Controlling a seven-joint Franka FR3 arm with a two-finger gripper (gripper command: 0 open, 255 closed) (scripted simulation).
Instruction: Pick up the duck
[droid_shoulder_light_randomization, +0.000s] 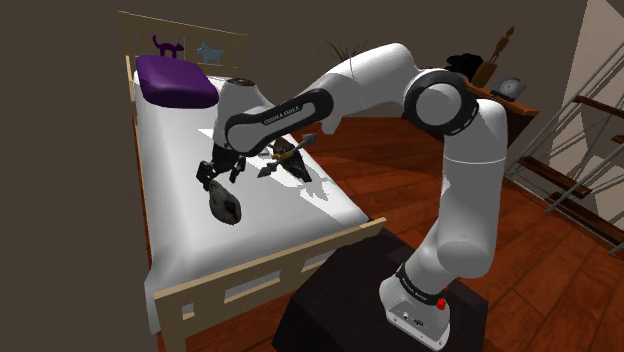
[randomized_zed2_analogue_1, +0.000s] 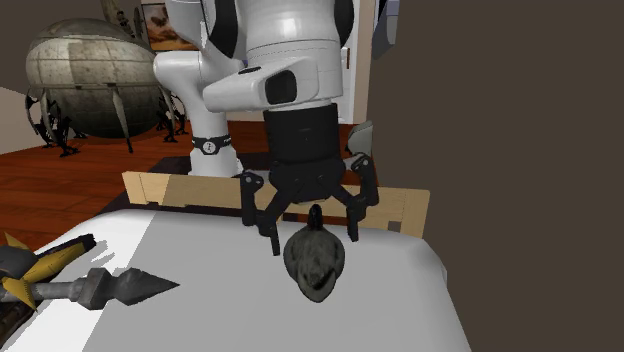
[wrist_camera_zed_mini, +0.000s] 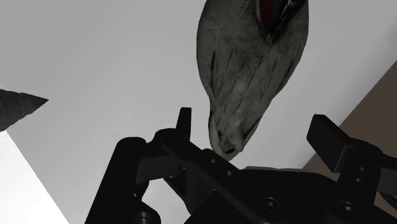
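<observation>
The pincer stands open around the grey duck, whose far end is cropped in the wrist view.

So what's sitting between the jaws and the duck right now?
Nothing. In the wrist view the duck's narrow end reaches into the gap between the open jaws, touching neither, and bare white sheet lies around it.

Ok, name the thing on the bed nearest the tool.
The grey duck, just below the open tool; the spiked object lies aside, the purple pillow farthest.
</observation>
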